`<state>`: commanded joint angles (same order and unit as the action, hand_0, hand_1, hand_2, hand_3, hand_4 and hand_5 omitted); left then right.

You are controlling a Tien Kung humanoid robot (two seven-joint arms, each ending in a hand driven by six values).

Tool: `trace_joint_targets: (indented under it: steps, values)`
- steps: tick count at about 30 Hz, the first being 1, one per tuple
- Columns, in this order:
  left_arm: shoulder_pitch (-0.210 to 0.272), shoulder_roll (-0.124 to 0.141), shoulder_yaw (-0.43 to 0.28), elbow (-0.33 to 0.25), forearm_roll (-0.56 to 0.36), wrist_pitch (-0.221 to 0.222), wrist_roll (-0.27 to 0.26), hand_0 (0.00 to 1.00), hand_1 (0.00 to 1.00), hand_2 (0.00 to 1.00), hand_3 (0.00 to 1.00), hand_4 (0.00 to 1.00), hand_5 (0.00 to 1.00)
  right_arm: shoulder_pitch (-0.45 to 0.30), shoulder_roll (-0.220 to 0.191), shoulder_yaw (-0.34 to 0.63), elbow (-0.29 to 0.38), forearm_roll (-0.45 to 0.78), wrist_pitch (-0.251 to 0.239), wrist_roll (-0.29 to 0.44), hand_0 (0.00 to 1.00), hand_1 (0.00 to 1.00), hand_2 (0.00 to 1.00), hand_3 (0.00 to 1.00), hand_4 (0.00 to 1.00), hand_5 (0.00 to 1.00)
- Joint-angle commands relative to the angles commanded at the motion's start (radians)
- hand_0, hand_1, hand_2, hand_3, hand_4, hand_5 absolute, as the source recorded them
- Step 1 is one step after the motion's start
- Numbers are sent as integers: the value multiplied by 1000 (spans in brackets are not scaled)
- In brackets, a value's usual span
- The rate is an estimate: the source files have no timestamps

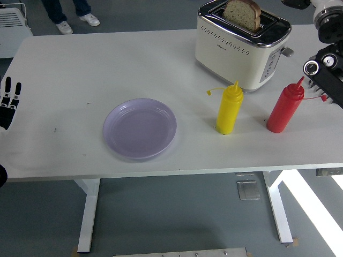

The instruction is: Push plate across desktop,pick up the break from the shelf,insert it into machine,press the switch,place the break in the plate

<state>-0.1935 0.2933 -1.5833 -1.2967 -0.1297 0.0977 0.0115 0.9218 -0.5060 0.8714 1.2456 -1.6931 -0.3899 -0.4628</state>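
Note:
A slice of brown bread (242, 14) stands upright in the slot of the cream toaster (241, 48) at the table's far right, half of it sticking out. Nothing touches it. The lavender plate (139, 128) lies bare near the table's front middle. My right arm (327, 69) has drawn back to the picture's right edge, well clear of the toaster; its hand is cut off by the top right corner. My left hand (9, 99) rests at the left edge with its fingers straight and nothing in it.
A yellow squeeze bottle (229, 110) and a red squeeze bottle (284, 110) stand in front of the toaster. A person's legs (69, 13) show beyond the table's far left. The toaster's lever (286, 52) sticks out on its right side.

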Motion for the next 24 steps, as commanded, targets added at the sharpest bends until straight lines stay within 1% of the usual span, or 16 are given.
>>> trace_joint_targets:
  steps: [1,4,5,7,9,10,11,14,16,17,20,24]
  values:
    - [1,-1,-1,0,-4,-1,3,756,689,645,657,697,823,-29,-24,28,31,-27,14,-2,589,585,642,592,413,42]
    - [4,-3,-4,0,-9,-2,6,756,689,645,657,697,823,-97,-75,91,102,-78,42,3,589,585,642,592,413,42]
    - [6,-3,-4,-1,-10,-2,7,755,689,646,656,697,825,-122,-88,113,125,-87,50,6,513,498,631,566,272,2]
    - [7,-5,-4,-1,-10,-2,8,755,689,646,656,697,825,-169,-117,153,161,-82,79,17,513,498,631,566,272,2]
    - [7,-6,-3,-2,-10,-3,9,755,689,646,656,697,825,-214,-140,175,178,-64,113,34,513,498,631,566,272,2]
    - [8,-6,-3,-2,-9,-3,9,755,689,646,656,697,825,-232,-148,181,182,-58,126,41,513,498,631,566,272,2]
    - [8,-7,-3,-2,-9,-3,9,755,690,645,656,697,825,-251,-155,183,184,-50,141,48,492,476,638,562,119,2]
    - [11,-7,-5,-2,-9,-3,9,755,690,645,656,697,825,-303,-176,169,183,-32,190,72,492,476,638,562,119,2]
    - [11,-7,-7,-2,-9,-3,9,755,690,645,656,697,825,-314,-182,149,175,-28,214,85,492,476,638,562,119,2]
    - [11,-7,-7,-2,-9,-3,9,754,689,645,657,697,825,-314,-184,137,169,-27,224,90,516,470,648,563,80,2]
    - [11,-8,-7,-2,-9,-3,9,754,689,645,657,697,825,-304,-183,95,147,-29,243,104,516,470,648,563,80,2]
    - [11,-9,-3,-1,-9,-3,8,754,689,645,657,698,826,-273,-171,45,110,-36,248,119,523,470,650,564,60,2]
